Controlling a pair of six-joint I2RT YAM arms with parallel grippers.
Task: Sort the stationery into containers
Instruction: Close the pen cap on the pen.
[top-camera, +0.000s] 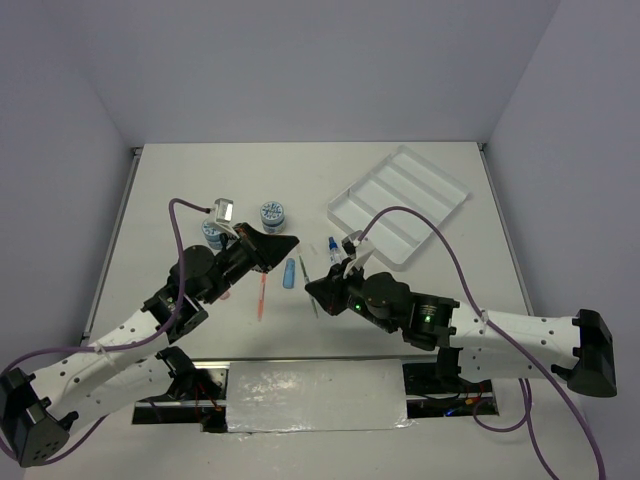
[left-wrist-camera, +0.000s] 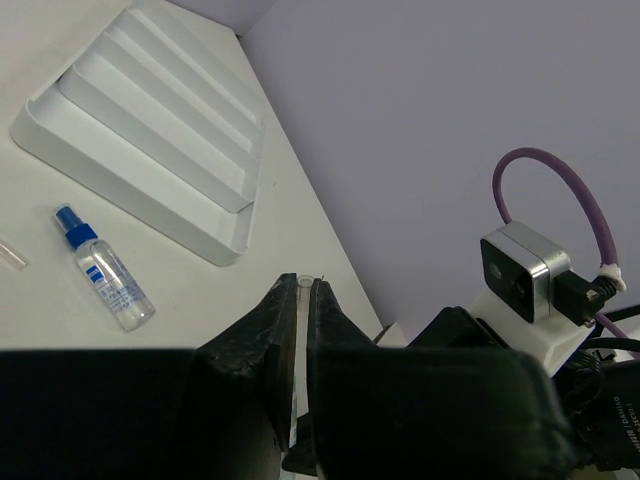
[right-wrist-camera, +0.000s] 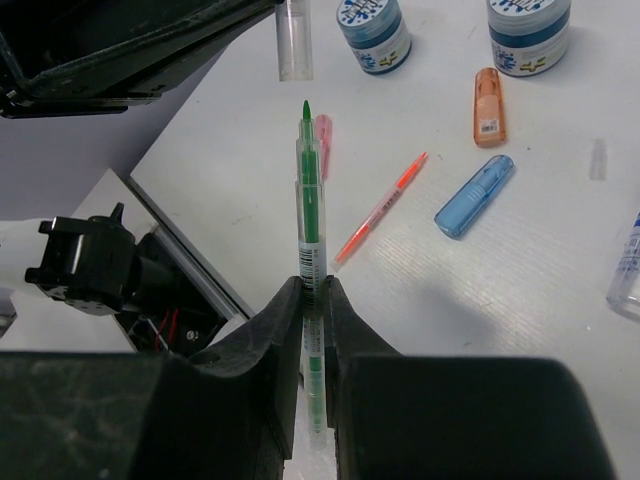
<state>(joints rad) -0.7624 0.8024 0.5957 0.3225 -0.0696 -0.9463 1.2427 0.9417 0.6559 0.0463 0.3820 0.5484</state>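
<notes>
My right gripper (right-wrist-camera: 315, 285) is shut on an uncapped green pen (right-wrist-camera: 309, 190), held above the table and pointing away. My left gripper (left-wrist-camera: 303, 285) is shut on a clear pen cap (left-wrist-camera: 303, 283), which also shows in the right wrist view (right-wrist-camera: 294, 40) just beyond the pen tip. On the table lie two blue-patterned tubs (right-wrist-camera: 373, 30) (right-wrist-camera: 528, 30), an orange capsule (right-wrist-camera: 487, 106), a blue capsule (right-wrist-camera: 474, 195), a pink capsule (right-wrist-camera: 323, 130), an orange pen (right-wrist-camera: 382, 207) and a blue-capped clear bottle (left-wrist-camera: 105, 270). The white four-compartment tray (top-camera: 398, 203) stands at the back right.
In the top view the two grippers (top-camera: 290, 243) (top-camera: 312, 288) face each other over the table's middle, above the blue capsule (top-camera: 289, 272) and orange pen (top-camera: 263, 295). A small clear piece (right-wrist-camera: 598, 158) lies near the bottle. The table's front edge (right-wrist-camera: 190, 250) shows to the left of the pen in the right wrist view.
</notes>
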